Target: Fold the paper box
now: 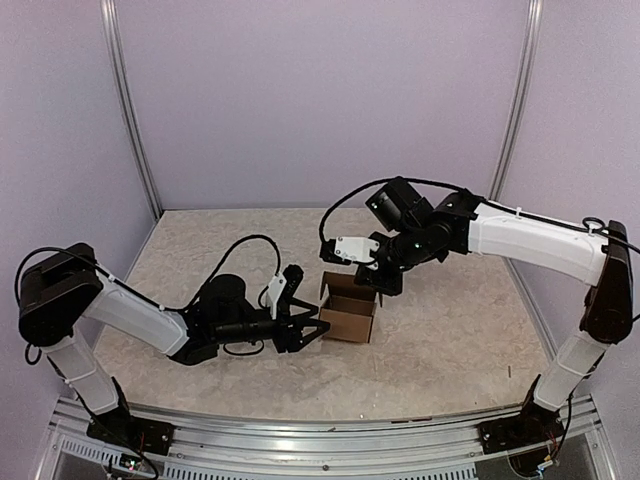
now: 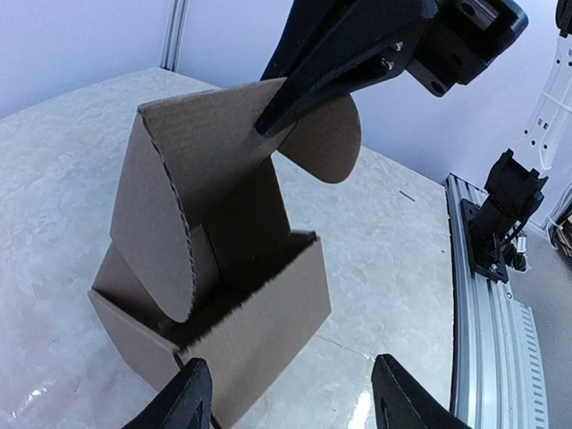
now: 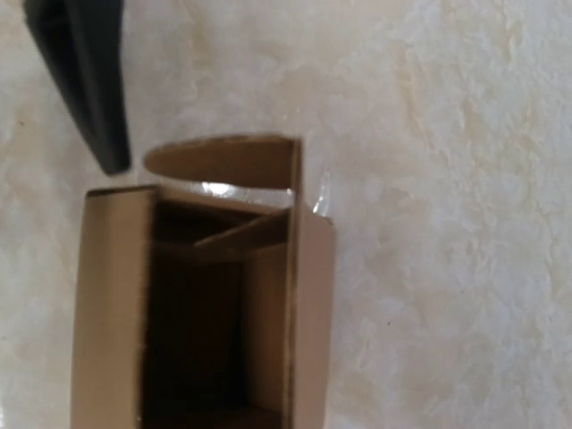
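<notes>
Centre of the surface (image 1: 450,330), between the two arms: paper box (image 1: 348,313) upright, walls formed, lid panel (image 2: 206,143) raised and not tucked. Step in hand, I'd say: closing the lid. The right claw (image 2: 268,121) is pinched into one wedge, with the lid's free edge between its fingers beside a rounded tab (image 2: 326,143). The left claw (image 2: 290,386) is spread wide at the near wall, gripping nothing. Next move likely needs right to press the lid down while left braces the body; tabs must go inside the walls. Left wrist view shows the lid contact and tabs side-on. Right wrist view only looks down into the open cavity, one finger (image 3: 80,80) visible, contact out of frame. Top view gives arm spacing, no tab detail.
</notes>
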You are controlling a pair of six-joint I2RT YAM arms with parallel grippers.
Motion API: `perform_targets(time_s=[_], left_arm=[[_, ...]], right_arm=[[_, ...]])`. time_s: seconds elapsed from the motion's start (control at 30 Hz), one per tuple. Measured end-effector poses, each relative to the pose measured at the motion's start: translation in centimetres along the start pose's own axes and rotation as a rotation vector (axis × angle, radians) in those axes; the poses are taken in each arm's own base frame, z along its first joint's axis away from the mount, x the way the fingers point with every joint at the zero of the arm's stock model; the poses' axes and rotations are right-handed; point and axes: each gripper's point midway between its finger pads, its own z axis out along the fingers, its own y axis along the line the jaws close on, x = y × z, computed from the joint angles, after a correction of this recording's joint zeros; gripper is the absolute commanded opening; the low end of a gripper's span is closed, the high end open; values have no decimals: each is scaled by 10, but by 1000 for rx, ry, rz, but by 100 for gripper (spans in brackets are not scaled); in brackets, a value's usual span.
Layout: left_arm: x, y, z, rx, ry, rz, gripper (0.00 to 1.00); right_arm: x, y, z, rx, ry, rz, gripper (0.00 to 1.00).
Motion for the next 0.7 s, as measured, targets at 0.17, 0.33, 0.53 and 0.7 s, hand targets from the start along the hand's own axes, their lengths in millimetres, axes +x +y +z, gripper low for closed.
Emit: perform_targets(time_s=[0.17, 0.33, 0.53, 0.7], left_arm=[[23, -2, -10, -8, 43, -47, 59], [25, -7, -27, -20, 37, -70, 60], [14, -4, -41, -65, -6, -80, 61], [14, 2, -43, -104, -10, -92, 60]], right_arm=[[4, 9, 9, 22, 25, -15, 1], [0, 21, 6, 35, 21, -45, 6], [0, 43, 2, 9, 13, -79, 13], [8, 54, 5, -20, 20, -82, 19]])
